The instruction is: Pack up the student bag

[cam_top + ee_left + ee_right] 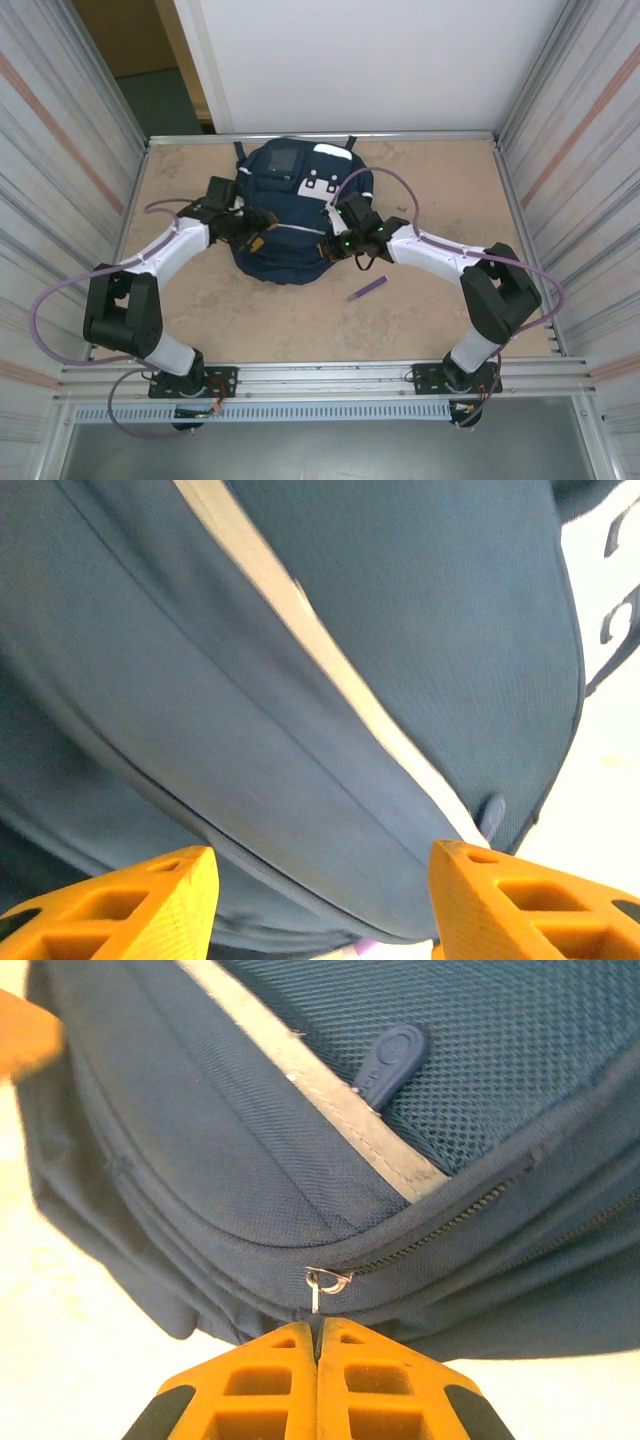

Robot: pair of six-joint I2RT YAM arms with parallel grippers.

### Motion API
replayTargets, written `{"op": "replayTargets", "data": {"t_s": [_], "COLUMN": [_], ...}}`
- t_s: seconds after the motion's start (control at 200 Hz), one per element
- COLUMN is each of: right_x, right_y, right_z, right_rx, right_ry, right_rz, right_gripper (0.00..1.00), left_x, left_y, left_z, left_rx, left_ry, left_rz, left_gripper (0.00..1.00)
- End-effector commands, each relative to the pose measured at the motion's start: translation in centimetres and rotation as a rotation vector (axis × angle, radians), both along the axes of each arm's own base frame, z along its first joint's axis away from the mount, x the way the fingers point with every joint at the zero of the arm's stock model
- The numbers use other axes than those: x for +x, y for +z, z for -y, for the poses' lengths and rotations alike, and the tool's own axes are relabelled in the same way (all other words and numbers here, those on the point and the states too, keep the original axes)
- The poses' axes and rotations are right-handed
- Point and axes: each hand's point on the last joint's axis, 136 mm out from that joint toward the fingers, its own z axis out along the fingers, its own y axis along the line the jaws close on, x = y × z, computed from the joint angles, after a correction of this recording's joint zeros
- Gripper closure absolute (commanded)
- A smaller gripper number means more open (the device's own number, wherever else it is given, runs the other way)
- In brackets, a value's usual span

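Centrally, student bag on tabletop (metal walls).

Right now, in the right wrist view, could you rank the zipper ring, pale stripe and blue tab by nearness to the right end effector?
1. Zipper ring, just ahead, low.
2. Pale stripe, near end mid-right.
3. Blue tab, upper right.

Navy-blue fabric backpack lies far-centre on tan table; left gripper and right gripper at its near side; small purple stick nearby.
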Motion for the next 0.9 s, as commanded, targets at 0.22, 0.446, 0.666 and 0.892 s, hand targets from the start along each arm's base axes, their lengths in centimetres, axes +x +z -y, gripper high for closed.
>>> {"op": "replayTargets", "data": {"t_s": [0.22,0.446,0.666,0.892], "right_x": [-1.4,-1.7,1.3,4.3], "right_y": [3.6,1.9,-0.1,-1.0], "right_z": [-7.9,-6.4,0.6,4.0], "right_rx": [0.224,0.140,0.042,0.026], "right_ry": [0.121,0.138,0.027,-0.058], "right_rz": [-0.015,-0.003,0.008,0.010], "right_gripper": [1.00,1.00,1.00,1.00], "left_x": [0.0,0.6,0.8,0.6], "left_y": [-1.4,-0.7,-1.2,-1.4], "left_z": [1.4,-0.9,-2.4,-2.7], "left_rx": [0.086,0.167,0.136,0.126], "left_ry": [0.136,0.159,0.083,0.001], "left_rz": [-0.014,0.064,0.042,0.060], "left_gripper": [0.48,0.99,1.00,1.00]}}
